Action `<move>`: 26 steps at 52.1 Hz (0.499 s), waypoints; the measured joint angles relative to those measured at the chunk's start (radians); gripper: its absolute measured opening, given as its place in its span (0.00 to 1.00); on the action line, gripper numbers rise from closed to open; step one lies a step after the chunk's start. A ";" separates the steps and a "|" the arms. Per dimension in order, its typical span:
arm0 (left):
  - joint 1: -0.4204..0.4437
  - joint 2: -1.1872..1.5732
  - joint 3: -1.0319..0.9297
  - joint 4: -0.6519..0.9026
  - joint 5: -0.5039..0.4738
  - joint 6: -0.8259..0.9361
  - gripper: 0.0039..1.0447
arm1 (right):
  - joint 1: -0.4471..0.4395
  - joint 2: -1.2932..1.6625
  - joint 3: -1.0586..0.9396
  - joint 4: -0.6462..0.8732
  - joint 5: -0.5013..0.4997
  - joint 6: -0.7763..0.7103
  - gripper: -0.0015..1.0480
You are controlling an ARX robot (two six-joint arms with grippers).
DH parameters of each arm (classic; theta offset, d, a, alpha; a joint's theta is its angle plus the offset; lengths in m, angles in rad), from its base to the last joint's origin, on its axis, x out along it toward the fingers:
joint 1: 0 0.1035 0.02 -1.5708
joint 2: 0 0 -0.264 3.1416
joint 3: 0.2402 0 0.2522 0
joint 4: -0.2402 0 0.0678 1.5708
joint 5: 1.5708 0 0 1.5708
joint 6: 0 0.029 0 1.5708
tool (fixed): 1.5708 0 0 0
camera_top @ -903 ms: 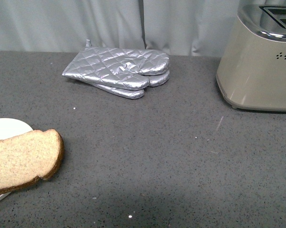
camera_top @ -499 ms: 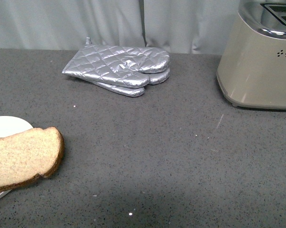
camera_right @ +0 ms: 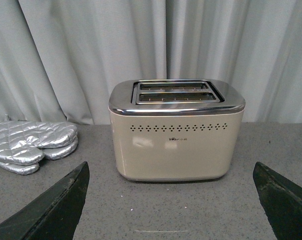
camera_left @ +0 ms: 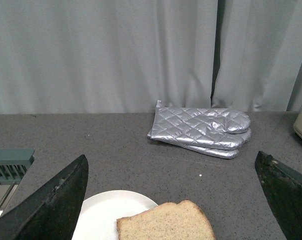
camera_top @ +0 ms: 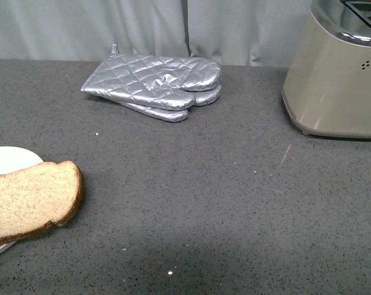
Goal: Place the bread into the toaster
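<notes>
Kitchen-like counter with toaster, oven mitts

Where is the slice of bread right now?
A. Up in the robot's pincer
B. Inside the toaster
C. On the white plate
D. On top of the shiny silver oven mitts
C: the bread lies flat on the white plate, poking out past its rim, and the toaster has empty slots.

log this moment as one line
stage: before grasp | bread: partly on plate, untouched | toaster: slots empty | left gripper: open | right gripper: open
</notes>
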 joint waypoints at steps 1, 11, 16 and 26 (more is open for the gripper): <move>0.000 0.000 0.000 0.000 0.000 0.000 0.94 | 0.000 0.000 0.000 0.000 0.000 0.000 0.91; 0.000 0.000 0.000 0.000 0.000 0.000 0.94 | 0.000 0.000 0.000 0.000 0.000 0.000 0.91; 0.000 0.000 0.000 0.000 0.000 0.000 0.94 | 0.000 0.000 0.000 0.000 0.000 0.000 0.91; 0.000 0.000 0.000 0.000 0.000 0.000 0.94 | 0.000 0.000 0.000 0.000 0.000 0.000 0.91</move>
